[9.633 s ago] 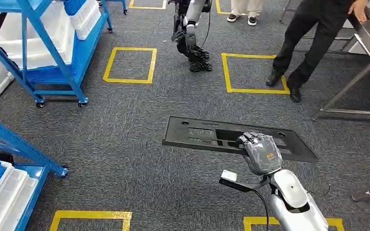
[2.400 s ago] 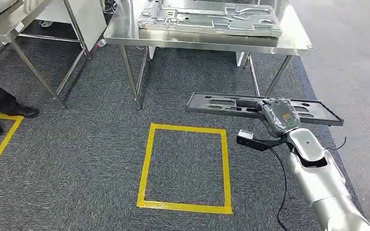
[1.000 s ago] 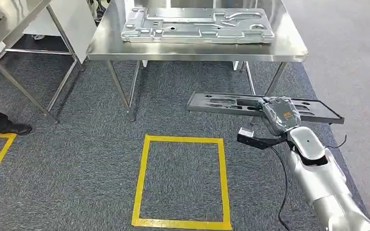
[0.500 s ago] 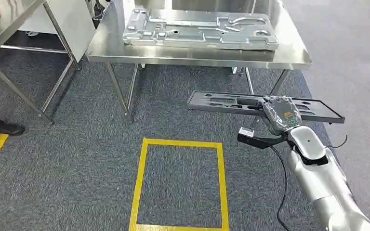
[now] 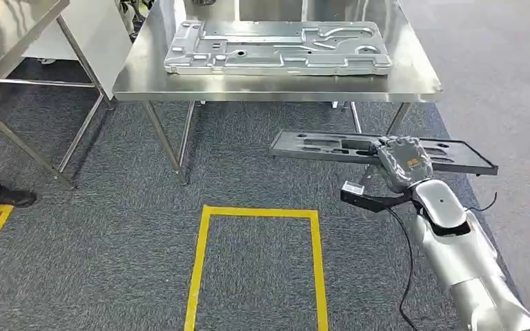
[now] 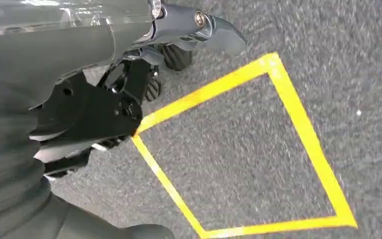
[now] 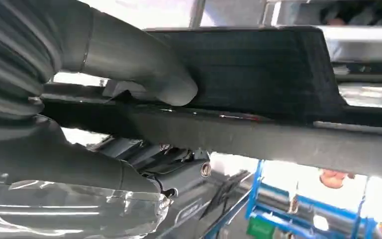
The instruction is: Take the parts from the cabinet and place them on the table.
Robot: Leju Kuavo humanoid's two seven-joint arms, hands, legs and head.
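Observation:
My right hand (image 5: 404,162) grips a long flat black plastic part (image 5: 324,146) by its near long edge and holds it level above the carpet, just in front of the steel table (image 5: 276,88). In the right wrist view the thumb (image 7: 134,64) presses on one face of the black part (image 7: 258,74) and the fingers wrap under it. A large pressed silver metal panel (image 5: 276,47) lies flat on the table top. My left hand (image 6: 10,164) hangs over the carpet; how its fingers lie is unclear.
A yellow tape square (image 5: 255,214) marks the carpet before the table. A second steel table (image 5: 14,27) stands at the left, with a person's black shoe (image 5: 7,198) near its legs. A blue rack (image 7: 273,199) stands behind me.
The whole picture has shifted: I turned from the blue racks to the steel table and came closer. The black part stays in my right hand throughout.

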